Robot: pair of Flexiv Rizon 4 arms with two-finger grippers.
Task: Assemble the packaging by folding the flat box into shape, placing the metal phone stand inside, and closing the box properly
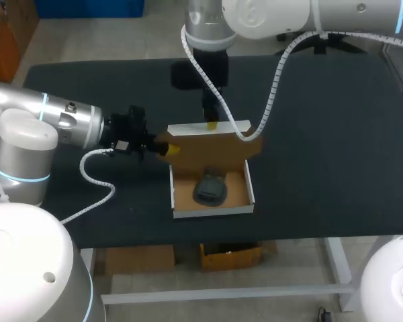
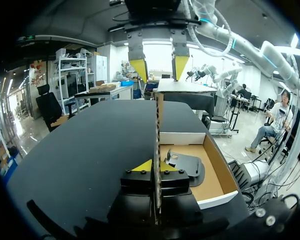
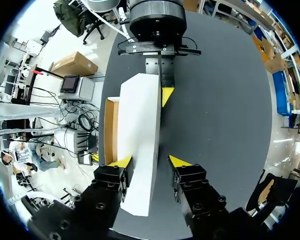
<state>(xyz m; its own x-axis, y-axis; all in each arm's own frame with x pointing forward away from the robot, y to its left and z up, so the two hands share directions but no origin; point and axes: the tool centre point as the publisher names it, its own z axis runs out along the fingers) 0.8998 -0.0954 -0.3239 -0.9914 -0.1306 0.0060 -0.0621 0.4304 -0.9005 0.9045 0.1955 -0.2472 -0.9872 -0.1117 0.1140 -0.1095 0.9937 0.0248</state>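
Standing on the black table (image 1: pixel 336 154), the box (image 1: pixel 213 213) lies open beside the left gripper (image 2: pixel 156 167), brown inside and white outside. Its lid (image 1: pixel 215 147) stands upright, edge-on between the left gripper's fingers, which clamp it from both sides at one end. The right gripper (image 3: pixel 150 161) hangs over the lid's top edge, fingers partly open astride it, one close against the white face, the other clear. The dark metal phone stand (image 1: pixel 210 189) lies in the box's tray, beside the left gripper and below the right one.
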